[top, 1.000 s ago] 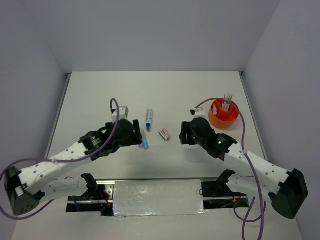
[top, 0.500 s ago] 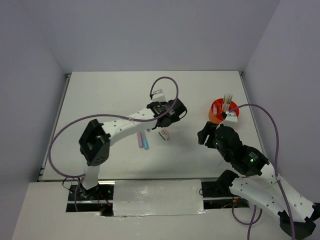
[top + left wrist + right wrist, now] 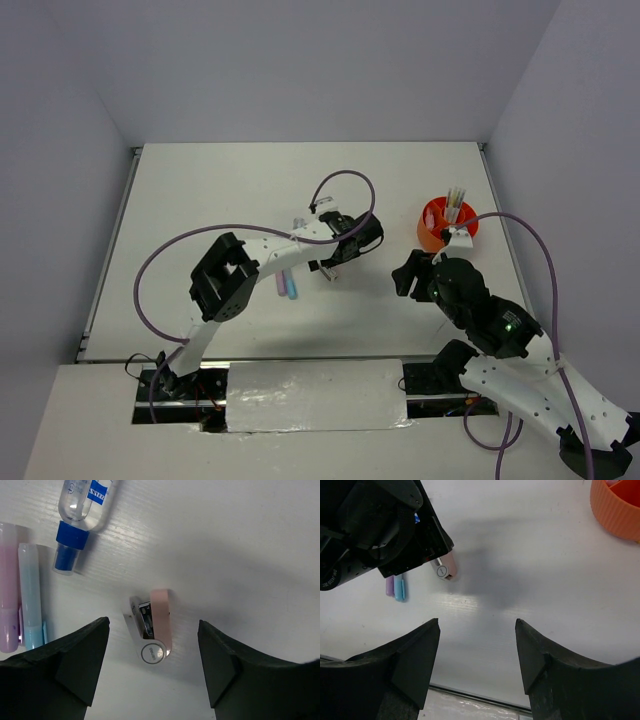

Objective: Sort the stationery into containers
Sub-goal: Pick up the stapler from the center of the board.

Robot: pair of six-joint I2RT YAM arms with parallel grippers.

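Left gripper (image 3: 151, 655): spread wide, empty, hangs over pink stapler-like piece (image 3: 159, 615) lying flat on table (image 3: 240, 540), well apart from orange cup (image 3: 447, 226). Right gripper (image 3: 477, 650): wide too, holds nothing. Looks light, rigid, smooth plastic, so likely to skate. Best pinched mid-body across long flat sides, clear of hinge end.

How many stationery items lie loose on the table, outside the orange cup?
4: pink marker and blue marker side by side, blue-capped bottle beside them, pink clip under the left gripper. More may be hidden.
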